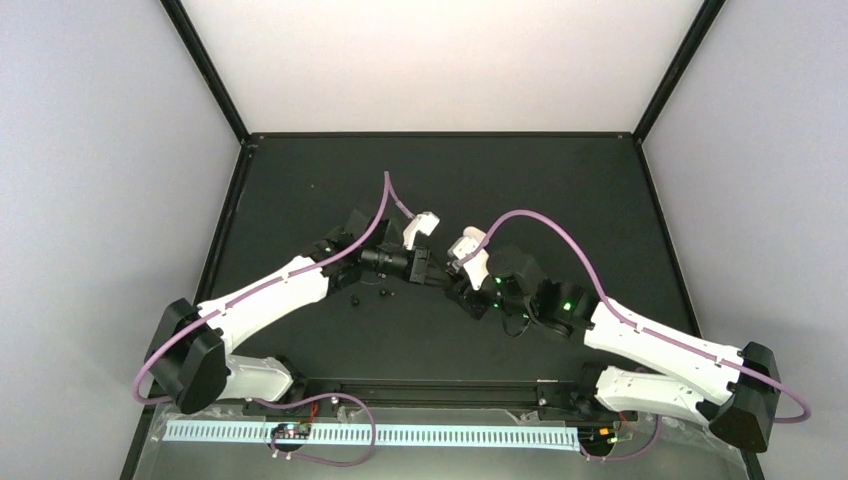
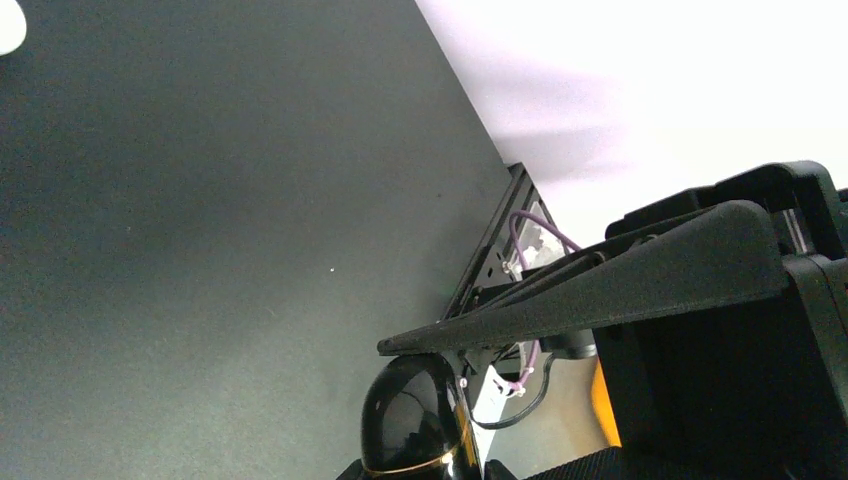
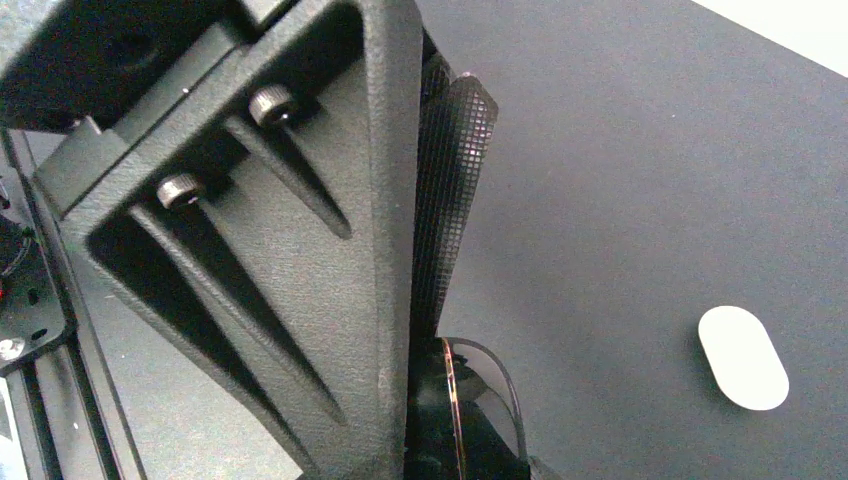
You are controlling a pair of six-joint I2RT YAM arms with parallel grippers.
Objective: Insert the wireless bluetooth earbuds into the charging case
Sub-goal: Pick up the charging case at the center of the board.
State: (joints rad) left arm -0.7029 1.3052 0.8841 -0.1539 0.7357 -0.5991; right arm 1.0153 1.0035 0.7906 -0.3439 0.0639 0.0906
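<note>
Two tiny black earbuds lie on the dark table just below the left forearm. Both arms meet at mid-table. My left gripper is shut on a glossy black rounded charging case with a gold rim, its upper finger pressing on the top. My right gripper grips the same case from the other side. A white oval object lies apart on the table beyond the grippers, only its white outer face showing. In the top view it is hidden.
The dark table has a raised black rim and pale walls around it. A black rail and a white slotted strip run along the near edge between the arm bases. Purple cables loop over both arms.
</note>
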